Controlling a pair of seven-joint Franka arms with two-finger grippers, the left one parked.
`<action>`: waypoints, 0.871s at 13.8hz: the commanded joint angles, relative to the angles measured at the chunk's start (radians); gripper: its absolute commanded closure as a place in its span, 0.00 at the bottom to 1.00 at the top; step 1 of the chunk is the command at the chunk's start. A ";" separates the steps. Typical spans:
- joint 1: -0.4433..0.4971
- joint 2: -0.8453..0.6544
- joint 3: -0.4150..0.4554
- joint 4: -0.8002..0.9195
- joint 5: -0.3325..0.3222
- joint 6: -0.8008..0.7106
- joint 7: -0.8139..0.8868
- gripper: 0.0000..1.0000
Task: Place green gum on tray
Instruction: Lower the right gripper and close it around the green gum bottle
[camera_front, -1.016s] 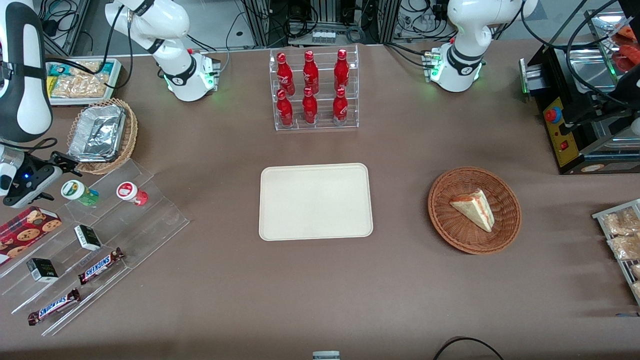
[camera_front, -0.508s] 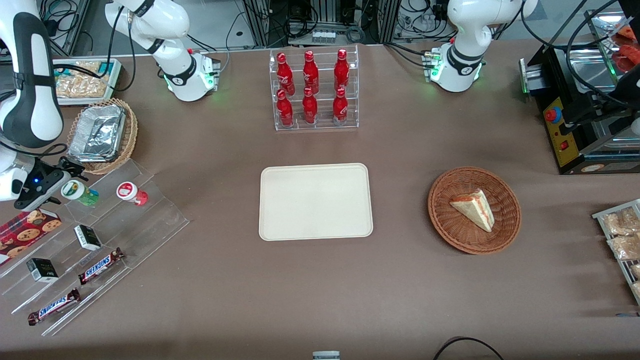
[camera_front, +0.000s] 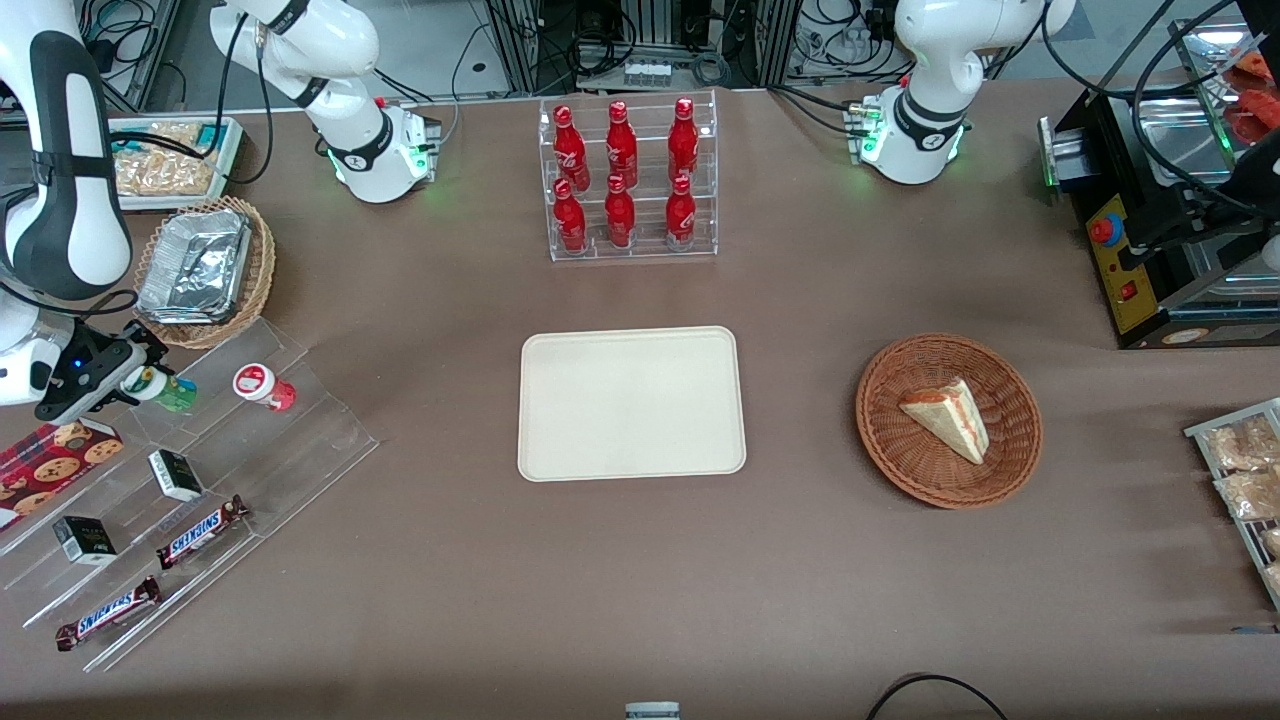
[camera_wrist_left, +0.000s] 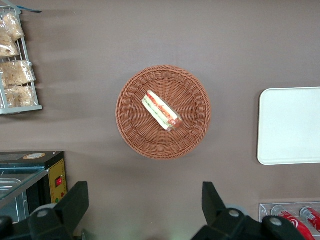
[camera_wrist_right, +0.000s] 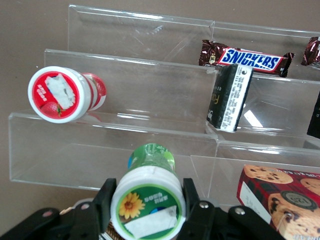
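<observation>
Grasping is the step in hand: pincer (camera_wrist_right: 147, 210) straddles the green gum (camera_wrist_right: 148, 200) on the acrylic display steps (camera_wrist_right: 125, 145), fingers (camera_wrist_right: 106, 200) flanking its lid, now clamped. Next: lift, carry to the tray (camera_front: 631, 403).

A robot lab set up like a snack shop: robot arms (camera_front: 340, 110), cola bottles (camera_front: 622, 175), candy bars (camera_front: 200, 530), cables.

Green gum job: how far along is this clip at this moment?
Early. Done: the hand has reached the green gum on the clear display stand, a finger on either side of its lid. In hand: the grasp itself; the fingers have closed on it. Left: lift, carry and set down on the tray, which holds nothing.
</observation>
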 joint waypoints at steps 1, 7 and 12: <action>0.006 -0.026 0.001 0.027 0.020 -0.055 -0.017 1.00; 0.101 -0.022 0.013 0.177 0.018 -0.217 0.139 1.00; 0.244 -0.011 0.013 0.231 0.020 -0.293 0.404 1.00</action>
